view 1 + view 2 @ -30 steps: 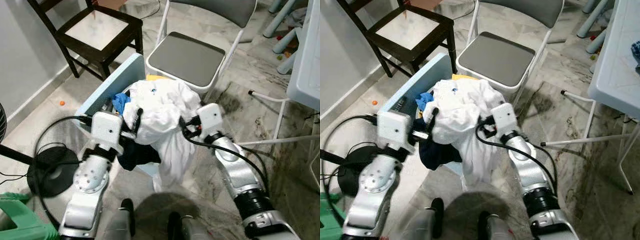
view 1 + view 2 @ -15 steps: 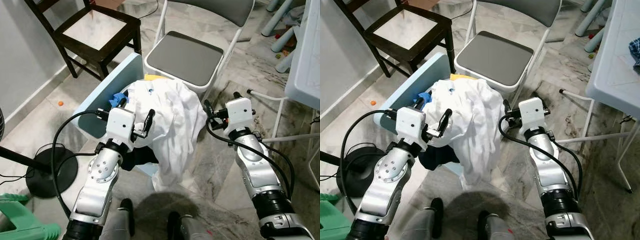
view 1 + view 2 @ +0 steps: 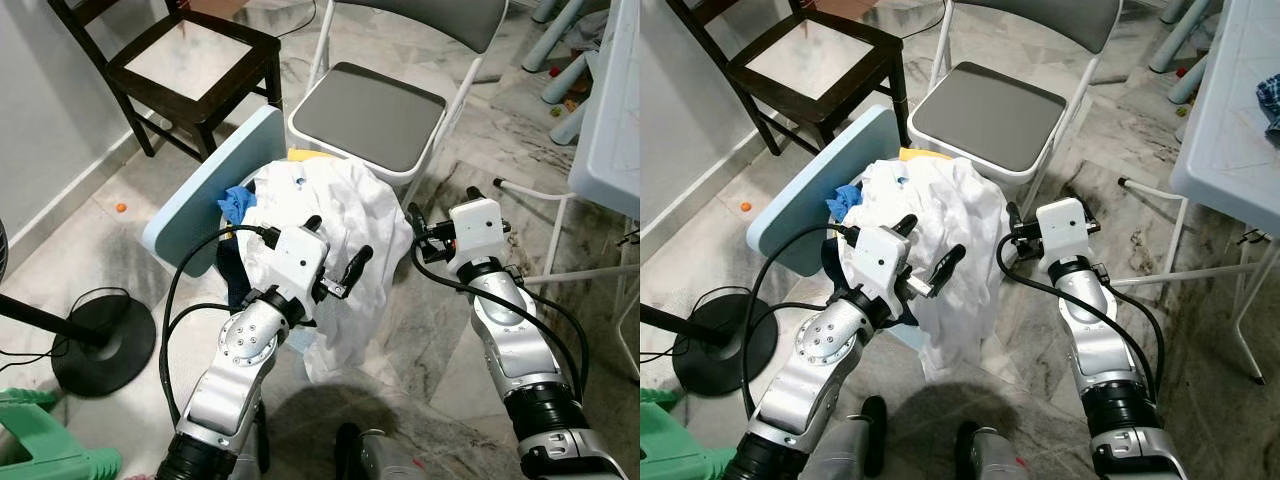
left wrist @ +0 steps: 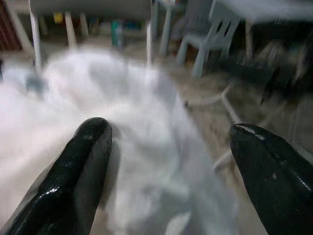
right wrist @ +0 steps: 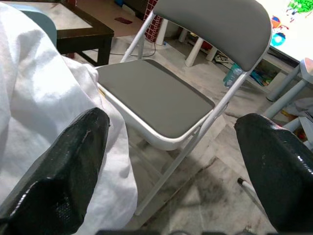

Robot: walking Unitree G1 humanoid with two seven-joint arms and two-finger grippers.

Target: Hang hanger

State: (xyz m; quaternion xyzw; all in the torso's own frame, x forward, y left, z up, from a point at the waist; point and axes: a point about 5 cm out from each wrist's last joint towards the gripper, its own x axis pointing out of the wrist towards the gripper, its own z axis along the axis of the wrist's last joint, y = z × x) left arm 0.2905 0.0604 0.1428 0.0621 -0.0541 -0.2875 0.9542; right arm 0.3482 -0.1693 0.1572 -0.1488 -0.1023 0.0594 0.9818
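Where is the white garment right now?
The white garment is heaped over a light blue chair, just in front of the grey folding chair. The open left gripper is over it; the open right gripper is beside it.

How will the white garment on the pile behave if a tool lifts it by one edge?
The white garment is probably floppy: it lies crumpled and hangs over the side of the blue chair in loose folds. It will likely sag and trail rather than keep shape. It may also drag the blue cloth lying against it. The left tool hovers open above it.
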